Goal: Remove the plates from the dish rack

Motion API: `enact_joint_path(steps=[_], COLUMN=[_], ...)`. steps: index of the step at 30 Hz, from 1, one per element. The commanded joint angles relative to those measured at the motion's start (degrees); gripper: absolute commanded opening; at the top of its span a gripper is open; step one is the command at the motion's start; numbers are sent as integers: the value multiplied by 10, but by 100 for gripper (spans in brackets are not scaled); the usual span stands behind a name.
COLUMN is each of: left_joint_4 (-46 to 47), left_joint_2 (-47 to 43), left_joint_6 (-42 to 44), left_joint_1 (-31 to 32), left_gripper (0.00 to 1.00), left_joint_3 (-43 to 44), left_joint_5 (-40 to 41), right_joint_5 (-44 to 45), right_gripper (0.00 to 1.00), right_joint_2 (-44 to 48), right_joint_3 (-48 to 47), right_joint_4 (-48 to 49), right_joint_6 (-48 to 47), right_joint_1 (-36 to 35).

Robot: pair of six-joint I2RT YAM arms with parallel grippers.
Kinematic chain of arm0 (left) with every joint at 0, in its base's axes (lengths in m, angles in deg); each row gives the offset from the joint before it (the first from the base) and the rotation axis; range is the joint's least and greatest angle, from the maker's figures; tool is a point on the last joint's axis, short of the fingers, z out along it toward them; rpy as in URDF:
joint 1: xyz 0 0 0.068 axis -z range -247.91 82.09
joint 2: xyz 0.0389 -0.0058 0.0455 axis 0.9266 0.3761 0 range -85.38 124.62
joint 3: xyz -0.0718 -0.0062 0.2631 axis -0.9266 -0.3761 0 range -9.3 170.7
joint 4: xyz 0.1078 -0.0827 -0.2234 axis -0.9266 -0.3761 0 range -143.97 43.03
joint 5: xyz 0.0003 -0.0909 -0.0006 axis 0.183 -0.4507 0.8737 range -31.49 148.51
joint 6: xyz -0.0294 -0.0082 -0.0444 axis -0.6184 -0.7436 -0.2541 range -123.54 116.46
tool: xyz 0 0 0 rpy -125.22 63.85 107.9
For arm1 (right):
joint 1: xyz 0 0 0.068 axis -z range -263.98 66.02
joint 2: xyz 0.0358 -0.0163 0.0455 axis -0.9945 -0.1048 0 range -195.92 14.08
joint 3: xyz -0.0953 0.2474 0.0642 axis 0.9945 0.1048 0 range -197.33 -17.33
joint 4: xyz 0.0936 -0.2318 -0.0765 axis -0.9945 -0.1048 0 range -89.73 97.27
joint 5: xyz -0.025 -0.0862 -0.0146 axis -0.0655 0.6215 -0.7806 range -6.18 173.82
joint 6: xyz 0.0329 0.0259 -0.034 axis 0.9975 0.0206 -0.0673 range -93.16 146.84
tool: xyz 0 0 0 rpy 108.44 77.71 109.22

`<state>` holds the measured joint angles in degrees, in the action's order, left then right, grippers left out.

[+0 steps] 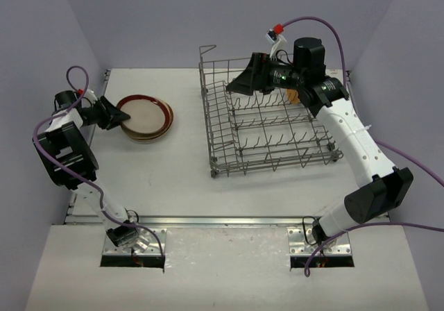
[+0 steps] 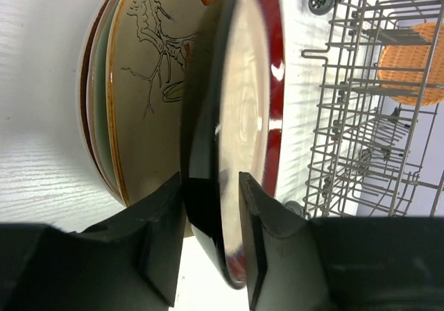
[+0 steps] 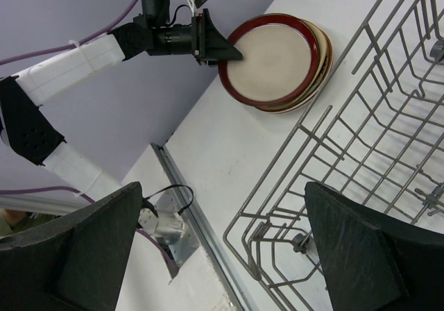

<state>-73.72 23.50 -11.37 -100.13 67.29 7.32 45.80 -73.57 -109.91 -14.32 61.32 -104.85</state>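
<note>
While pinching red-rimmed plate (image 2: pixel 243 116) atop stack (image 2: pixel 139 82) left of dish rack (image 1: pixel 277 127) (left hand (image 2: pixel 211 186)), apparently setting down; next: release, send spread right hand (image 3: pixel 222 189) for orange plate (image 2: pixel 411 61).

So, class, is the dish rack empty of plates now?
No, one orange plate sits in the dish rack.

I saw plain lavender walls (image 1: pixel 229 19) on three sides, white wood-grain tabletop (image 1: pixel 173 179), metal strip (image 1: pixel 208 221) along near edge; lighting was even, soft.
</note>
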Motion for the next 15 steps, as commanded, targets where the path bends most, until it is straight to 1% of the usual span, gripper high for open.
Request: enact_joint_path(steps=[1, 2, 6, 8, 10, 12, 15], left_joint_4=[31, 32, 42, 46, 48, 48, 51], left_joint_2=[-23, -33, -59, -83, -95, -114, -138], left_joint_6=[0, 1, 5, 11, 22, 43, 78], left_joint_1=[-5, -5, -5, -4, -3, 3, 19], left_gripper=[45, 46, 52, 57, 62, 67, 68], left_joint_3=[35, 35, 34, 34, 34, 33, 22], left_joint_5=[8, 32, 78, 122, 148, 201, 272], right_joint_5=[-7, -5, 1, 2, 3, 5, 12], right_gripper=[99, 99, 99, 99, 99, 99, 99], right_joint_2=[5, 5, 5, 5, 6, 7, 8], right_joint_3=[-2, -3, -4, -4, -5, -5, -7], right_joint_4=[13, 13, 12, 12, 11, 10, 9], right_joint_6=[-8, -8, -8, -9, -10, -12, -16], right_joint_1=[-1, -1, -1, -1, -1, -1, -1])
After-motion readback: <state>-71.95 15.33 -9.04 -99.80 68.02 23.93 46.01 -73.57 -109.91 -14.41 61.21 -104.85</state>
